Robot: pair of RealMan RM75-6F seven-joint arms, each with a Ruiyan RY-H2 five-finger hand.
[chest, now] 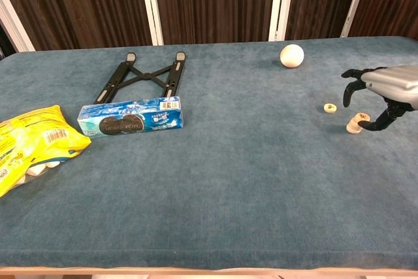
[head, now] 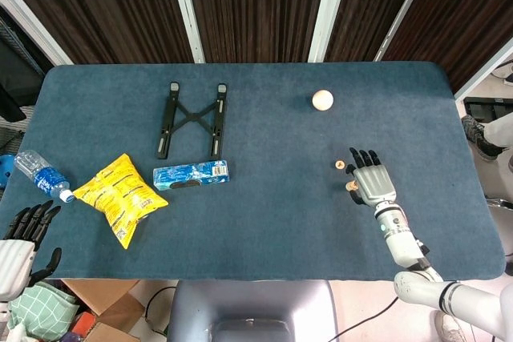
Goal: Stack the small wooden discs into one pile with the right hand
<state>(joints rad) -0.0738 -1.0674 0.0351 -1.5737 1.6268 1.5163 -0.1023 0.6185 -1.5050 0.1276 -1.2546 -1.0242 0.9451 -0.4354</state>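
We hover our right hand point(chest: 382, 93), fingers spread and empty, just above the three-disc stack point(chest: 356, 123), so the lone disc point(chest: 330, 108) just left stays within reach.

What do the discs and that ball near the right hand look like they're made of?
Small discs: pale tan, matte, most likely unfinished wood with dark printed marks on top. Ball: cream, smooth, faintly shaded with no glare, possibly wood or plastic; cannot tell which.
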